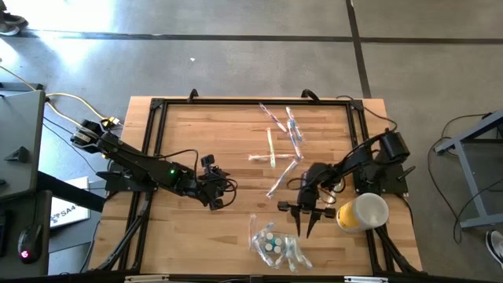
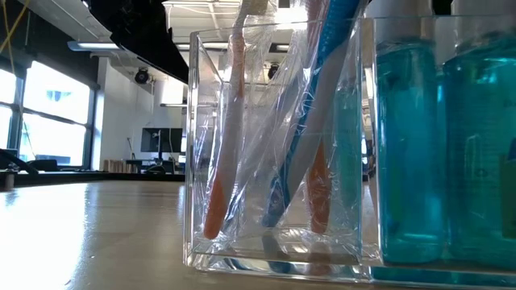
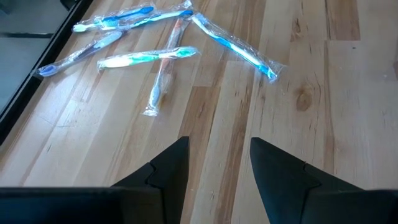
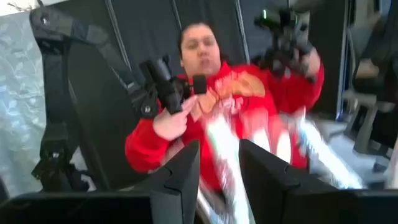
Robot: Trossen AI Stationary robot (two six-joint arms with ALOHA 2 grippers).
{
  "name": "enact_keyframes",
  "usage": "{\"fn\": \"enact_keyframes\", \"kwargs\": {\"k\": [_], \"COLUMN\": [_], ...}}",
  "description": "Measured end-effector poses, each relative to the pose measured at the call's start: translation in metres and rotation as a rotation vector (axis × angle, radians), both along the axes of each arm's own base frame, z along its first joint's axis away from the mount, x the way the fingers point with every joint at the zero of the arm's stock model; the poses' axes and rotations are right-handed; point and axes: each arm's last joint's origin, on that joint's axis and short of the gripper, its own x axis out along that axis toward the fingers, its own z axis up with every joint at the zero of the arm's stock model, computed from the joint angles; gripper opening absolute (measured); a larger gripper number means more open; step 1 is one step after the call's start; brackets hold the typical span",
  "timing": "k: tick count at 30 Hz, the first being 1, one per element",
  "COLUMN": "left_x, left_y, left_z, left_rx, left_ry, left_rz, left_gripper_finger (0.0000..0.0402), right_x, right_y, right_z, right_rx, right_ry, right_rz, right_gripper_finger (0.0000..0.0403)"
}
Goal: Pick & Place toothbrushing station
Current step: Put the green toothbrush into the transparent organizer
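Note:
Several wrapped toothbrushes [image 1: 279,145] [image 3: 155,56] lie flat on the wooden table, toward its far side. Near the front edge stands a clear holder [image 1: 271,244] [image 2: 193,161] with wrapped toothbrushes [image 2: 234,145] leaning upright inside, their handle ends on its floor. My right gripper [image 1: 306,228] [image 4: 219,162] hangs just right of the holder, pointing level at the near edge with its fingers a little apart. A blurred wrapped toothbrush [image 4: 224,149] shows in the gap, seemingly beyond the fingers. Left of centre, my left gripper [image 1: 218,196] [image 3: 217,155] hangs open over bare wood.
A yellow cup [image 1: 363,212] stands upright right of my right gripper. Teal bottles [image 2: 451,145] stand inside the holder. A black frame [image 1: 157,106] rims the table. A person in a red top [image 4: 236,93] stands beyond the near edge.

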Motion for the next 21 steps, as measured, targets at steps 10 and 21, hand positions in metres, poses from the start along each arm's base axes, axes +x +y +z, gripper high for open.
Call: {"fn": "enact_keyframes", "kwargs": {"k": [10,21], "left_x": [-0.001,0.0], "left_y": [0.0,-0.004], "left_z": [-0.001,-0.001], "left_rx": [0.002,-0.12], "left_ry": [0.011,0.019], "left_rz": [0.001,-0.064], "left_gripper_finger": [0.0163,0.0163], "right_x": [-0.013,-0.037], "right_y": [-0.024,-0.098], "right_z": [0.05,0.09], "right_rx": [0.013,0.005], "right_ry": [-0.083,0.076], "right_rz": [-0.049,-0.365], "right_gripper_finger": [0.01,0.01]}}
